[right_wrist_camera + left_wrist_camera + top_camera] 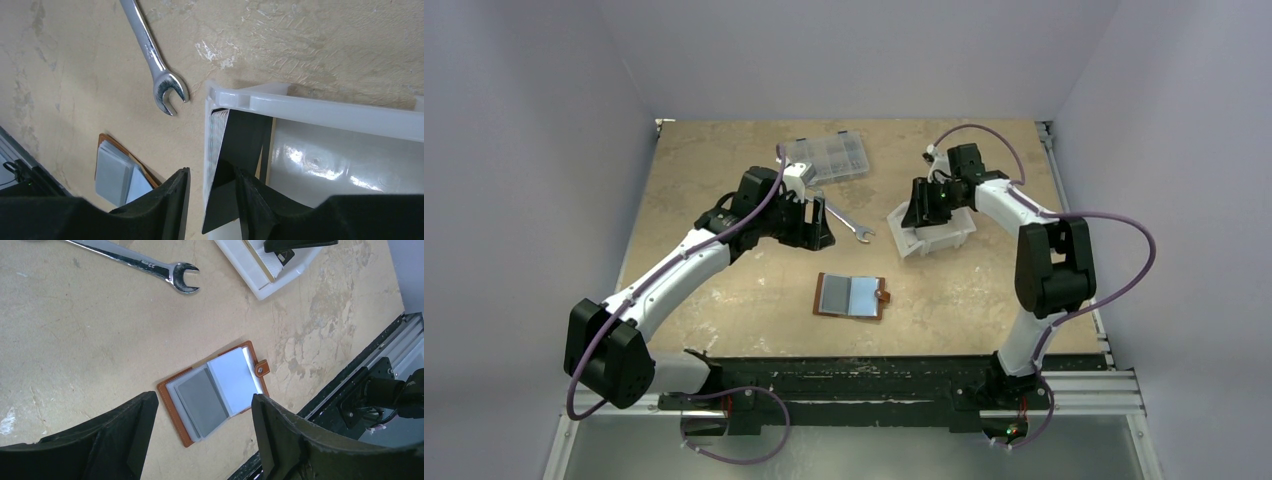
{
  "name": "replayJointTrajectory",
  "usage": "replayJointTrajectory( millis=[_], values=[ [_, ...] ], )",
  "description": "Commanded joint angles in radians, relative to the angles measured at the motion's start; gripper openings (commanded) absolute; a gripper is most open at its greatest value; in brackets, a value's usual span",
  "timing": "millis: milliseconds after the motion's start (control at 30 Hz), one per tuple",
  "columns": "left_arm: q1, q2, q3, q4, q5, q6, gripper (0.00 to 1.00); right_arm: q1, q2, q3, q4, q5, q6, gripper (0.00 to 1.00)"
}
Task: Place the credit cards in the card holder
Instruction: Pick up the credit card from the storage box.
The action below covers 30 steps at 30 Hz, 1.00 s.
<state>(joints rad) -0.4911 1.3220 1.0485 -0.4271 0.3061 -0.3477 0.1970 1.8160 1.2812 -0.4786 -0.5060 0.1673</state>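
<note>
The card holder [851, 296] lies open on the table, brown leather rim around clear sleeves. In the left wrist view the holder [170, 390] has a grey left sleeve and a pale right sleeve with the snap tab. My left gripper [822, 232] is open and empty, hovering above and behind the holder [202, 440]. My right gripper [924, 215] is down in the white bin [936, 238]. In the right wrist view it [212, 200] is open, and a dark-looking flat card [242, 145] stands on edge between the fingers, against the right one.
A silver wrench [849, 226] lies between the two grippers and shows in both wrist views [150, 267] [150, 50]. A clear compartment box [832, 158] sits at the back. The bin's wall [325, 112] lies close to my right fingers. The table's front rail [370, 365] runs near the holder.
</note>
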Motion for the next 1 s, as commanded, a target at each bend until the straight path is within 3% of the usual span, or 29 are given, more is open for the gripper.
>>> replayJointTrajectory(
  millis=[0,500,833,967],
  values=[
    [0.009,-0.015,-0.011,0.037,0.021,0.006,0.74,-0.009,-0.049,0.011,0.017,-0.035,0.001,0.44],
    [0.013,-0.006,-0.015,0.042,0.035,0.0,0.74,-0.016,-0.059,0.006,0.009,-0.004,-0.007,0.15],
    [0.014,0.024,-0.034,0.036,0.029,-0.041,0.74,-0.017,-0.117,0.031,-0.018,0.147,-0.022,0.0],
    [0.014,0.045,-0.077,0.039,0.036,-0.073,0.73,-0.014,-0.167,0.058,-0.037,0.216,-0.021,0.0]
  ],
)
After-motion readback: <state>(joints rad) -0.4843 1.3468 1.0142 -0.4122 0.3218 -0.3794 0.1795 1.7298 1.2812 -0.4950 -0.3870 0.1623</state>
